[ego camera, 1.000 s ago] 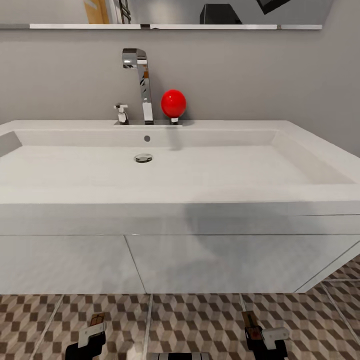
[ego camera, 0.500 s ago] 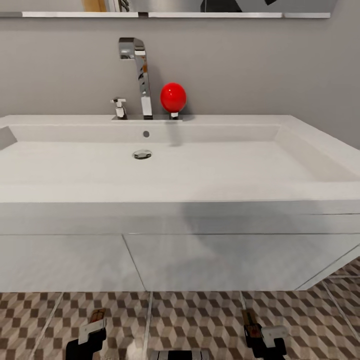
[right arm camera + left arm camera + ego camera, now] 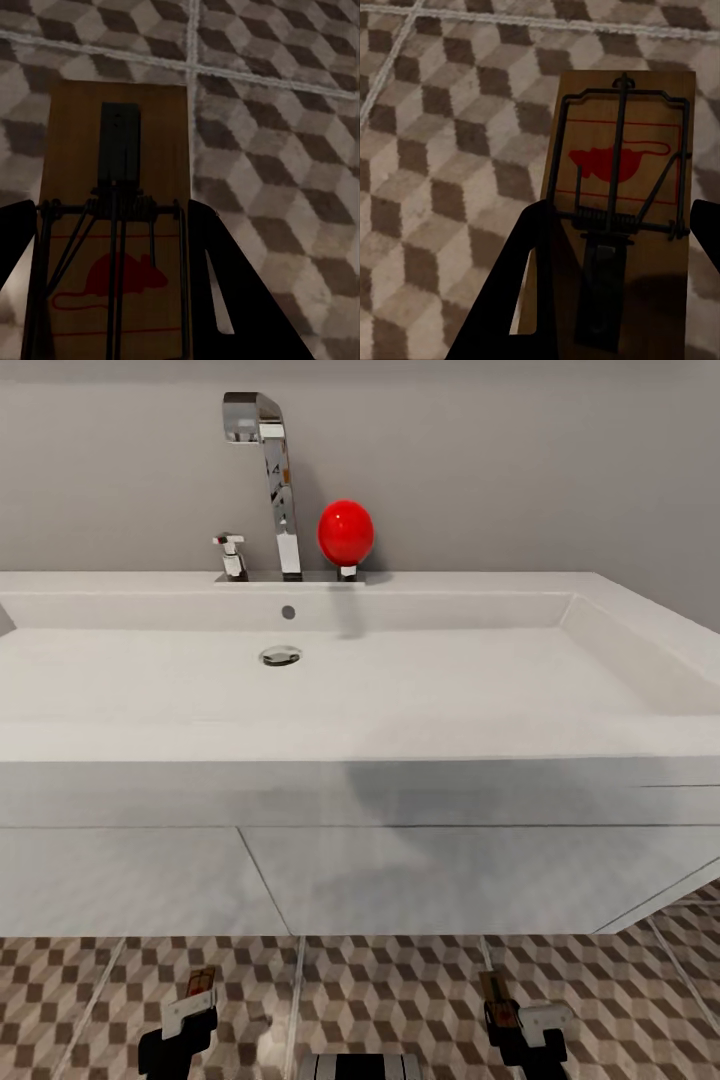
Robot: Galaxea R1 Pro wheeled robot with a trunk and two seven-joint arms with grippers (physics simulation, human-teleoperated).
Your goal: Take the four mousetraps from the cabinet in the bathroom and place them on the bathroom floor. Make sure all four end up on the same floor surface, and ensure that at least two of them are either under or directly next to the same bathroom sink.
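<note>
I face the wide white sink (image 3: 430, 700) with its chrome tap (image 3: 272, 470), hung over the white vanity (image 3: 450, 880). Low in the head view, each hand holds one mousetrap over the cube-patterned bathroom floor (image 3: 400, 1000), just in front of the vanity. My left gripper (image 3: 193, 1005) is shut on a brown mousetrap (image 3: 201, 982). My right gripper (image 3: 503, 1012) is shut on another mousetrap (image 3: 491, 987). Up close, the left trap (image 3: 619, 187) lies between black fingers (image 3: 510, 300), and the right trap (image 3: 116, 210) between black fingers (image 3: 225, 285). The cabinet is in view.
A red ball-shaped object (image 3: 346, 532) stands on the sink deck beside the tap, with a small chrome handle (image 3: 231, 553) on the tap's other side. A grey wall (image 3: 520, 460) backs the sink. The vanity front overhangs the tiles ahead of both grippers.
The whole head view has shifted: the camera has come lower and closer to the sink, and the mirror shelf has left the top edge. Both grippers still hold their traps.
</note>
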